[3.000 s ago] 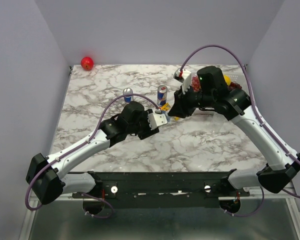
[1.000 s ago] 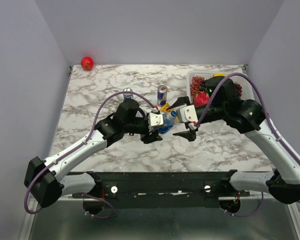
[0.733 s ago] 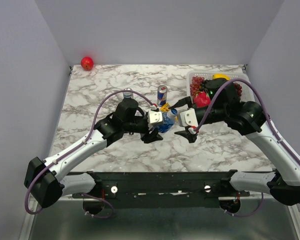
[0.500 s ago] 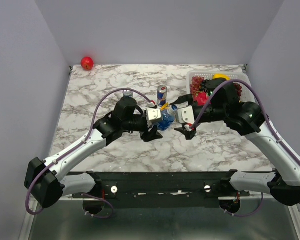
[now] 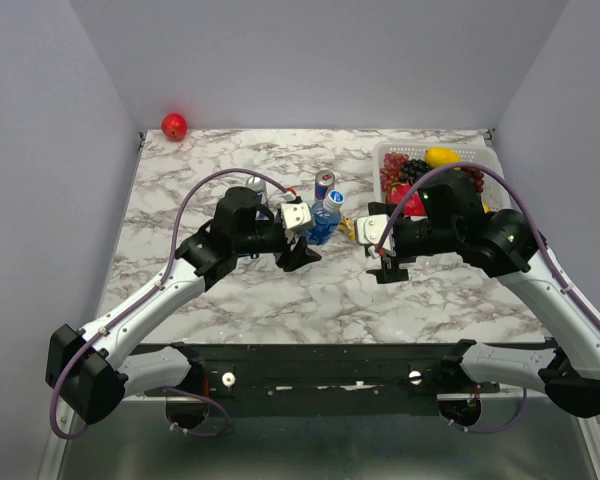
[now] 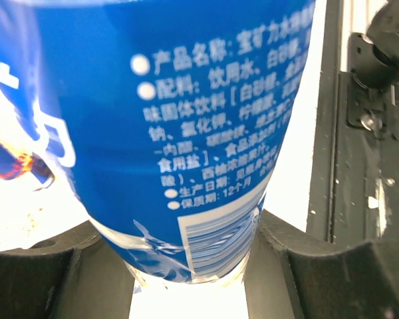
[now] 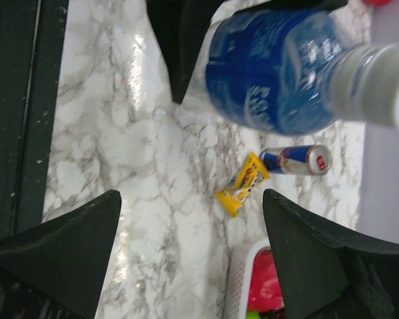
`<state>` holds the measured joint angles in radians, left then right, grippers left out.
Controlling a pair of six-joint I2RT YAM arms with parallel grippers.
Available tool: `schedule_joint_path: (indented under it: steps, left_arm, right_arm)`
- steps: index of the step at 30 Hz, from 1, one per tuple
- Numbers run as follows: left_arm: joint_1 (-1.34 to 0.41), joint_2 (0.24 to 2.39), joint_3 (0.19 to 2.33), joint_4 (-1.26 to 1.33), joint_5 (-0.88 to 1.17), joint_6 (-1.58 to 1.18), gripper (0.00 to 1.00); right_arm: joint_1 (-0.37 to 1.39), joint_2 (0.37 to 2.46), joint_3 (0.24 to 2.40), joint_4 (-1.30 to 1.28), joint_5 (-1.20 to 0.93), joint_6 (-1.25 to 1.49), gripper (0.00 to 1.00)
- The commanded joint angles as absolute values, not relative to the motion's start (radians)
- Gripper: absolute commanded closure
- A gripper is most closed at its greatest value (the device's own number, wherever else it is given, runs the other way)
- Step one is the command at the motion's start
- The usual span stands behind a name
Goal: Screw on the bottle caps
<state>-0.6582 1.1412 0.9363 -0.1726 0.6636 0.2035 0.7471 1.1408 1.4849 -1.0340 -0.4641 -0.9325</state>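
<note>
Bottle: clear plastic bottle (image 5: 320,224) with a glossy blue label, held tilted over the marble tabletop (image 5: 210,170), near a can (image 5: 323,181).
Cap: round blue cap (image 5: 333,198) on the neck.
Left jaws: clamped around the bottle's lower body.
Right jaws: wide, empty, apart from the bottle.
Left wrist view: white print on the label.
Right wrist view: yellow wrapper (image 7: 243,184).

A grey-veined white marble worktop (image 5: 230,170) sits boxed in by plain pale lavender walls (image 5: 320,60) on three sides. A black rail (image 5: 320,362) runs along its near edge. The light is even.
</note>
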Motion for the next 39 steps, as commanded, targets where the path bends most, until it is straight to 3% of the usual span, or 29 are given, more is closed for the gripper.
schedule_joint_path:
  steps: [1,6,10,14,21,39]
  left_arm:
    - [-0.653,1.121,0.96,-0.184,0.632,0.245,1.0]
    - [-0.675,1.132,0.968,-0.375,0.647,0.49,1.0]
    - [-0.706,1.137,0.971,-0.446,0.641,0.584,1.0]
    - [-0.721,1.144,0.991,-0.443,0.646,0.575,1.0]
    - [-0.723,1.149,1.005,-0.423,0.644,0.56,1.0]
    - [-0.675,1.155,0.977,-0.29,0.63,0.403,1.0]
  right_arm:
    - [0.753,1.095,1.485,-1.161,-0.41,-0.859,0.09]
    - [0.738,1.109,1.597,-1.04,-0.417,-0.753,0.06]
    - [0.741,1.131,1.64,-0.947,-0.54,-0.768,0.0]
    - [0.741,1.123,1.572,-0.877,-0.684,-0.856,0.0]
    - [0.753,1.183,1.58,-0.942,-0.744,-0.94,0.01]
    - [0.758,1.123,1.516,-1.049,-0.669,-1.008,0.01]
